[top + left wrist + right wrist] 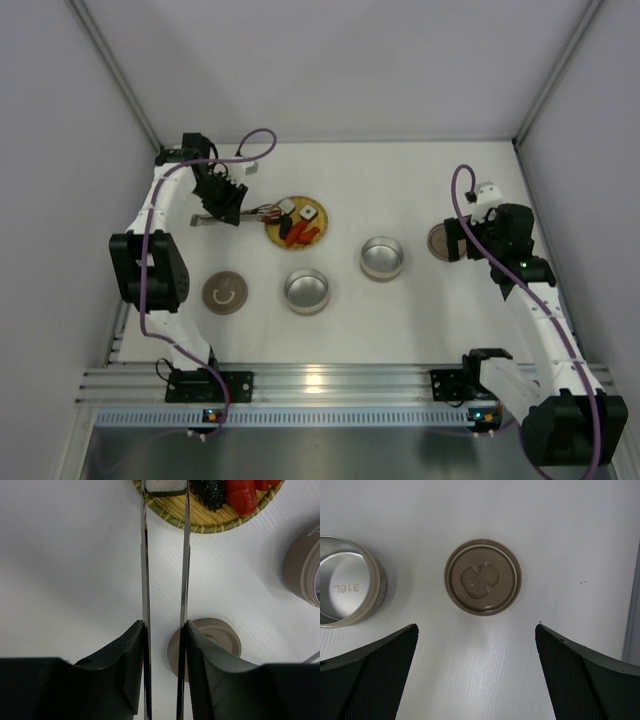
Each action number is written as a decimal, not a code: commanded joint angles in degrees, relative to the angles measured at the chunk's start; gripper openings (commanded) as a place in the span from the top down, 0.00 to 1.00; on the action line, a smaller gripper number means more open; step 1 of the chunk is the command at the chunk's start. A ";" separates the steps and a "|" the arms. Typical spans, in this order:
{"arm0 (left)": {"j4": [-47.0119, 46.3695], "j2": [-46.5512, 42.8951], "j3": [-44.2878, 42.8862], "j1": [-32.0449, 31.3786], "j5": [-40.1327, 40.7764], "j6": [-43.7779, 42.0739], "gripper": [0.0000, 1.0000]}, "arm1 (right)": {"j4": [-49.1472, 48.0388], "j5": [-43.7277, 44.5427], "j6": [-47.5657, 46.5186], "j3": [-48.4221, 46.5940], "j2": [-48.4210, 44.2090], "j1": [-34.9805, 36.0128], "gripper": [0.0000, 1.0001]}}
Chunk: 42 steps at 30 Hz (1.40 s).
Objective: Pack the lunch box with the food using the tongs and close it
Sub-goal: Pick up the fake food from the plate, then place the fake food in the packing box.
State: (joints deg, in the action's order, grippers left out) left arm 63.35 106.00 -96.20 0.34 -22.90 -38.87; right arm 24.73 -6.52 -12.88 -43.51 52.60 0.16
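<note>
My left gripper (228, 200) (162, 625) is shut on the tongs (262, 211) (145, 570), one finger pressed on each slim metal arm. The arms run out to the yellow woven plate (322, 216) (215, 522), and their tips flank a white sushi roll (165, 485) (288, 207). Red-orange pieces (242, 495) (300, 234) and a dark spiky piece (210, 487) lie beside it. The lunch box stands as two open steel bowls (306, 291) (382, 257). My right gripper (455, 240) (476, 627) hangs open and empty over a tan lid (483, 576) (443, 241).
A second tan lid (225, 293) (212, 635) lies left of the bowls, under the tongs in the left wrist view. One bowl (345, 587) sits left of the right gripper. Grey walls close in the left, right and back sides of the table.
</note>
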 commanded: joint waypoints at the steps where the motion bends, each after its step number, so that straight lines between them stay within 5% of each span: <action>1: -1.57 -4.91 -1.61 0.01 -0.75 0.38 0.81 | -3.64 0.37 -0.21 -0.18 -0.30 0.80 0.01; 8: 2.20 -13.44 -2.23 0.01 -0.93 -4.27 1.00 | -3.02 0.11 -0.21 -0.70 -0.65 0.71 0.01; 18: 6.88 -29.41 8.28 -8.59 3.11 -17.54 1.00 | 0.93 -0.77 -1.00 -5.01 -0.74 0.72 0.01; 24: 4.94 -37.17 15.43 -19.49 10.14 -19.66 1.00 | 1.90 -0.95 -1.35 -5.98 -0.66 0.71 0.01; 42: 8.72 -37.79 19.91 -44.10 35.89 -18.70 0.93 | 1.02 -1.21 -0.47 -5.98 0.49 0.71 0.01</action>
State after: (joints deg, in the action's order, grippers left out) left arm 72.64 68.99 -76.23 -41.65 6.52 -58.57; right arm 26.13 -7.25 -13.47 -47.05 53.28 0.16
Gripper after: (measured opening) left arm 0.401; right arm 0.993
